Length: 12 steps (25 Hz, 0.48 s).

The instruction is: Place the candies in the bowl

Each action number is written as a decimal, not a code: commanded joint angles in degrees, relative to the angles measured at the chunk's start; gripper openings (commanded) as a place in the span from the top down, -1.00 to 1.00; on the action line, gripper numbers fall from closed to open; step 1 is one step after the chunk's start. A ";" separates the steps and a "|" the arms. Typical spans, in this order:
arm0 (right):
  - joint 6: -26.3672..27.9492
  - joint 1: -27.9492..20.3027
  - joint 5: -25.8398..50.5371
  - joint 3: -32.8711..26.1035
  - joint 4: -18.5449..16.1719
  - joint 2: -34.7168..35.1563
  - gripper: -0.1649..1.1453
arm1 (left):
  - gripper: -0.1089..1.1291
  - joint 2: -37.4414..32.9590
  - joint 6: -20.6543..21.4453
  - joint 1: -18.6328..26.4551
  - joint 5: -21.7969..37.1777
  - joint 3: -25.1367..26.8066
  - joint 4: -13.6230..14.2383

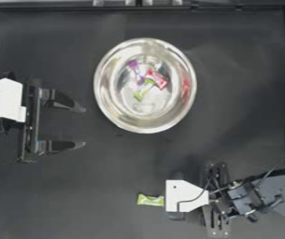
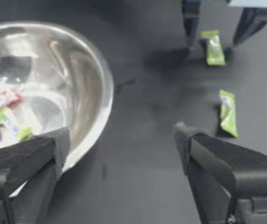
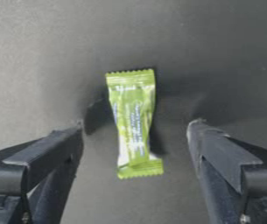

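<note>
The dark desk (image 1: 57, 196) carries everything. The biggest loose thing on it is the shiny metal bowl (image 1: 145, 85), which sits a little above the middle in the top view, nearer the far edge. Three candies lie in its bottom: a red and white candy (image 1: 156, 79), a purple candy (image 1: 134, 66) beside it, and a green candy in the bowl (image 1: 143, 89) just below the red one.

The left claw (image 1: 79, 127) is drawn back at the left side of the desk, its fingertips just short of the bowl's rim, with its jaws spread wide and nothing between them. Its wrist view looks across the desk past the bowl's edge.

The right claw (image 3: 135, 131) is low over the near part of the desk, below and to the right of the bowl in the top view. Its jaws are spread, one on each side of a green candy on the desk (image 3: 133, 122), which lies flat between them; neither jaw touches the wrapper.

A second green candy (image 2: 228, 112) lies on the desk near that one, clear of both claws. In the top view one green wrapper shows just left of the right claw's white plate.
</note>
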 commanded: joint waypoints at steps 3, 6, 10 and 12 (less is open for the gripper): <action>0.18 0.00 -0.09 -0.53 0.35 -0.26 -0.56 | -0.80 -0.79 -0.35 0.00 -0.35 -1.14 -0.09; 0.18 0.00 0.18 -0.70 0.26 -0.26 -0.17 | -0.80 -0.79 -0.35 0.00 -0.44 -1.14 -0.09; 0.18 0.00 0.44 -0.70 0.35 -0.18 0.18 | -0.80 -0.79 -0.35 0.00 -0.35 -1.23 -0.09; 0.18 0.00 0.62 -1.05 0.09 -0.26 0.17 | -0.80 -0.79 -0.35 0.00 -0.35 -1.23 0.00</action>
